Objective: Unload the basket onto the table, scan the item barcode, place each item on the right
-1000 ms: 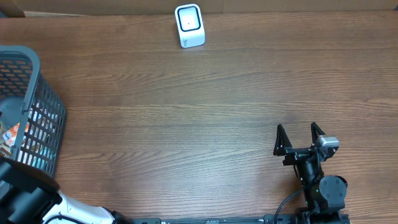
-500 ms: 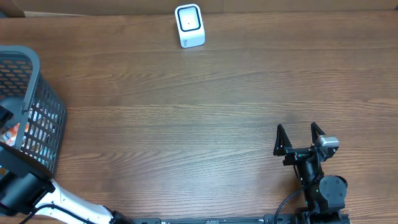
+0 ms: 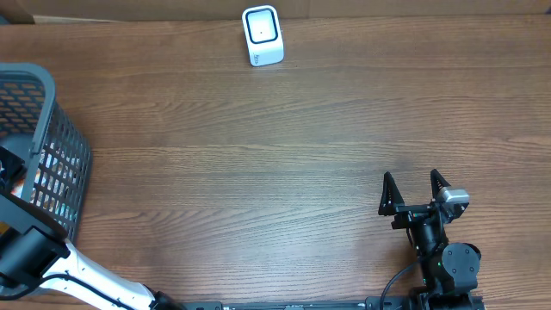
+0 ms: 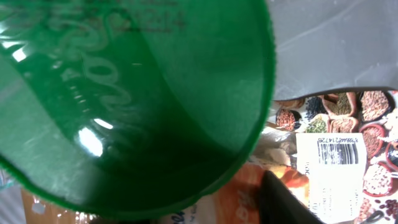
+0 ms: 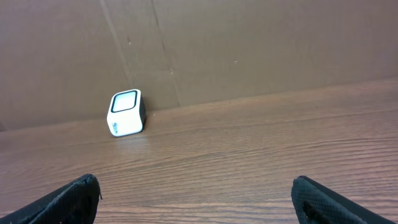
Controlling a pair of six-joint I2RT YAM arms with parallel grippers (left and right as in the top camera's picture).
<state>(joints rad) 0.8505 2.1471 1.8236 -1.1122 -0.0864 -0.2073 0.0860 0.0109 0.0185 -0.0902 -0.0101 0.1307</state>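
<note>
Ur left claw [image 3: 7,165] is dropping into the basket [image 3: 52,112] onto a green lid [image 4: 124,93], can't tell its grip tbh; pick's starting. Right claw [image 3: 415,191] is idling wide.

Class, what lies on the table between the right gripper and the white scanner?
Nothing: only bare wooden table between right gripper and scanner, in the overhead view.
</note>
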